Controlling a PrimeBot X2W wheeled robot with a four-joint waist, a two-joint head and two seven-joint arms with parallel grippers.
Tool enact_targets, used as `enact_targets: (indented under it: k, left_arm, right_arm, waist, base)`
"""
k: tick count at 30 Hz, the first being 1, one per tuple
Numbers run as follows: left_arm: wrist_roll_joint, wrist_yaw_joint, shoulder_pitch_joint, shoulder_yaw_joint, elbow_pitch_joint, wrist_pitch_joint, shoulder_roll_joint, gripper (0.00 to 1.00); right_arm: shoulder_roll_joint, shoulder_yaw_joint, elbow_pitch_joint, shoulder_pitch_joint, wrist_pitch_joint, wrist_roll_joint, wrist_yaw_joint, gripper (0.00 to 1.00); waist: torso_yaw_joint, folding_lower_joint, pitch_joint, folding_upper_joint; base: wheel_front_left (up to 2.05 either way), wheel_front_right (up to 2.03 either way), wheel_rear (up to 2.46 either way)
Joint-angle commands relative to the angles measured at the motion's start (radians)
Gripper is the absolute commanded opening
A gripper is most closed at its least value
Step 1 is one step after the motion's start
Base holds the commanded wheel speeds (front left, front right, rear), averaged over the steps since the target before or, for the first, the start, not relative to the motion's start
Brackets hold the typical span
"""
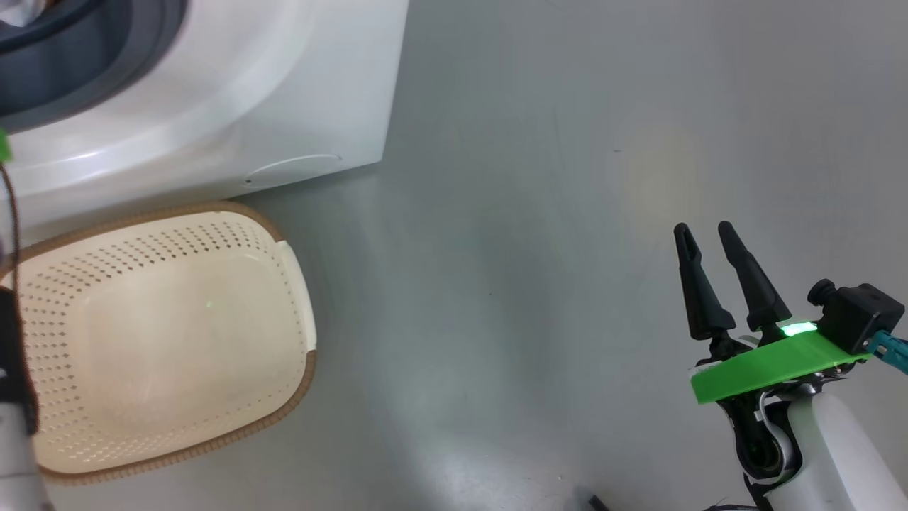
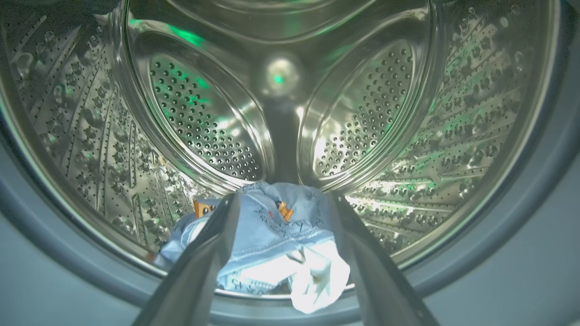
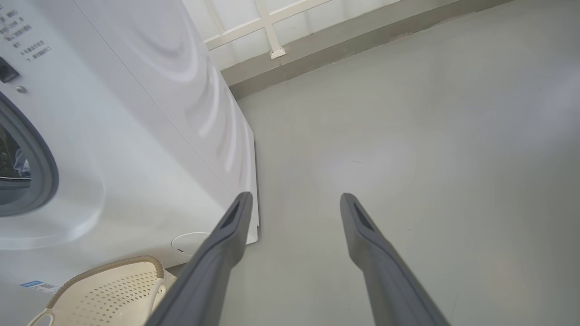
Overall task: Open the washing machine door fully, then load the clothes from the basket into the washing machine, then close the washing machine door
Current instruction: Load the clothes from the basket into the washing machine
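- Grey floor (image 1: pixel 539 213) takes up most of the head view, with the washer (image 1: pixel 284 92) in the upper left and its gasket (image 1: pixel 142 42) in the corner.
- Basket (image 1: pixel 306 376) sits at lower left, just in front of the washer, likely put there so the reach to the opening is short. Nothing lies in it, so loading looks about done.
- Right end effector (image 1: pixel 704 228) hangs at lower right over bare floor, well apart from basket and washer. Its fingers are spread and hold nothing. It looks parked out of the way.
- Steel drum (image 2: pixel 476 113) surrounds the left wrist view, so the left arm points straight into the washer's mouth.
- Clothes (image 2: pixel 276 253) lie low in the frame at the drum's front, blue cloth with a cream piece drooping toward the lip.
- Left end effector (image 2: pixel 285 199) stands wide apart, one finger on each side of the heap. It pinches nothing. I cannot tell whether the fingers brush the cloth.
- My guess is that the cream piece near the lip could catch when the door shuts, so a push deeper may help.
- Right wrist view has floor to the right, a pale wall base (image 3: pixel 317 50) at the top, the washer's side on the left and the basket in the lower left corner.
- Right end effector (image 3: pixel 295 197) shows here too, fingers wide apart and touching nothing.
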Motion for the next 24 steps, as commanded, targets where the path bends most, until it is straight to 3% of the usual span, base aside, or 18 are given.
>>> enact_targets:
  k: [1, 24]
  left_arm:
    - [0.008, -0.002, 0.031, 0.008, -0.035, -0.005, 0.038, 1.00]
    - [0.012, -0.002, 0.472, -0.014, -0.226, -0.005, -0.114, 1.00]
  right_arm:
    - [-0.018, 0.012, -0.022, 0.000, -0.008, -0.011, 0.002, 1.00]
    - [-0.093, -0.009, 0.001, 0.109, -0.008, -0.012, 0.002, 1.00]
  waist:
    - [0.010, 0.0000, -0.009, 0.0000]
    - [0.144, 0.0000, -0.217, 0.0000]
  base:
    - [0.00, 0.00, 0.00]
    - [0.00, 0.00, 0.00]
